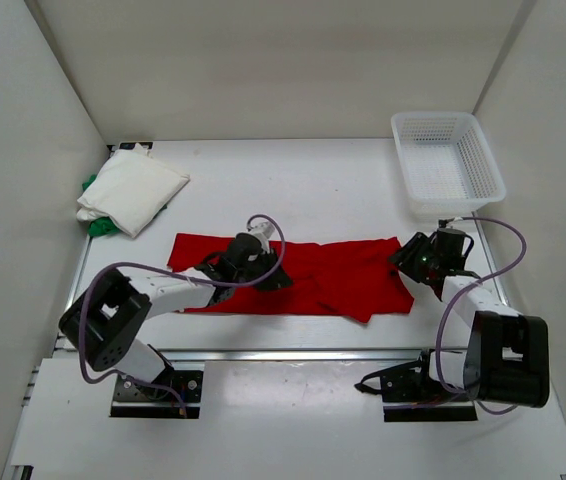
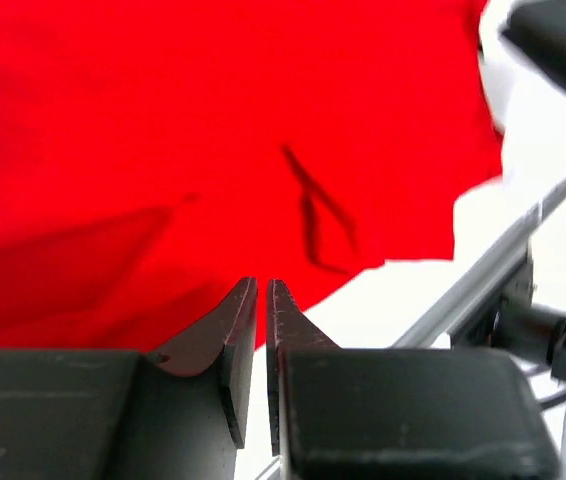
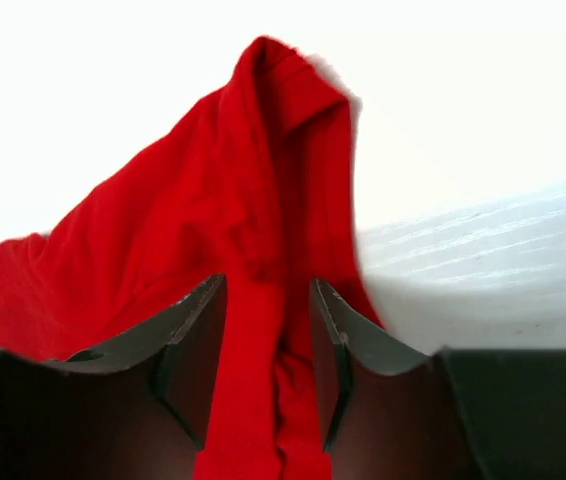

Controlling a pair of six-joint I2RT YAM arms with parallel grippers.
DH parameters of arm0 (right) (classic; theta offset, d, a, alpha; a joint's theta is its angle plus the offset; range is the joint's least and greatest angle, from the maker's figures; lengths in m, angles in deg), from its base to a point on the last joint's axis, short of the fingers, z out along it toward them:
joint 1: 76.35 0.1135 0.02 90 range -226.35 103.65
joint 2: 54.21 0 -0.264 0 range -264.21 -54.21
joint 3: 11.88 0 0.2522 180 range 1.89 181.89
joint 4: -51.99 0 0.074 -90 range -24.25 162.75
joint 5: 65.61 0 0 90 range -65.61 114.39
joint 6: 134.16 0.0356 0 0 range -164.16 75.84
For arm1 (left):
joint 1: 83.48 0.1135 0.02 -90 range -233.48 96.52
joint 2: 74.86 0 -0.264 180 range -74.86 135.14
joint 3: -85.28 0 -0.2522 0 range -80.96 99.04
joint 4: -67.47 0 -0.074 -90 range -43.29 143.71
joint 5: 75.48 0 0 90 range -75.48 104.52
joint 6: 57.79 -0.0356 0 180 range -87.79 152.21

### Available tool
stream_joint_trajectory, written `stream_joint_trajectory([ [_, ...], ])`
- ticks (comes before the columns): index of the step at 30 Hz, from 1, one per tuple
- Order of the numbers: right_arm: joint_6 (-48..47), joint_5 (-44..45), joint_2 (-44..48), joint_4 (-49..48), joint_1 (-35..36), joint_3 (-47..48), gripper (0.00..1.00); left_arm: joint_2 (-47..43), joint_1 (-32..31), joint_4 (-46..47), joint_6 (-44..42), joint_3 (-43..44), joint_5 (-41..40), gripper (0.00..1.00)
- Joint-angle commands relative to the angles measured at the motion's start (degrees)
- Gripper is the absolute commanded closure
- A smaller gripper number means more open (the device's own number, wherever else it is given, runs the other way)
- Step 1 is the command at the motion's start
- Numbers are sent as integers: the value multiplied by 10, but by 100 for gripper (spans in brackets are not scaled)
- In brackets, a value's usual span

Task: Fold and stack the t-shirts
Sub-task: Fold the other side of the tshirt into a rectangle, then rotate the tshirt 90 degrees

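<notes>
Top external view: found the red shirt (image 1: 333,275) spread long and flat on the worktop (image 1: 313,180), stretched between the two sets of fingers. Saw the left fingers (image 2: 260,300) low over its left half and the right fingers (image 1: 405,264) at its right end, touching the cloth there. Noted the white shirt (image 1: 133,190) folded into a pad well beyond and to the left of the left fingers. Found it lying on top of the green shirt (image 1: 95,226), itself showing only as green edges from underneath. Spotted the basket (image 1: 447,160) beyond the right fingers, well apart from the red shirt.

Left wrist view: found the left fingers drawn together to a thin slit, tips down at the near edge of the red shirt. Saw red cloth filling most of the space ahead of them and bare worktop off to their right. Could not tell whether pinching cloth in the slit or not.

Right wrist view: found the right fingers standing apart, a bunched band of the red shirt running between them and filling the gap. Saw the same band rising to a peak just ahead of the tips. Found them not squeezing it tight but merely straddling it.
</notes>
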Motion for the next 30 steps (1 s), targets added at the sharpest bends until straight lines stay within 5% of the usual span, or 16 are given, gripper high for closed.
stream_joint_trajectory([
  [1,11,-5,-16,-63,-17,9,63,21,-34,39,5,-6,15,84],
  [13,35,-85,-103,-163,-28,12,69,88,-33,73,12,-4,35,85],
  [19,33,-76,-102,-161,-25,13,90,91,-26,75,16,-19,33,85],
  [30,8,-43,-119,-110,-43,65,100,109,-22,85,25,-36,37,86],
])
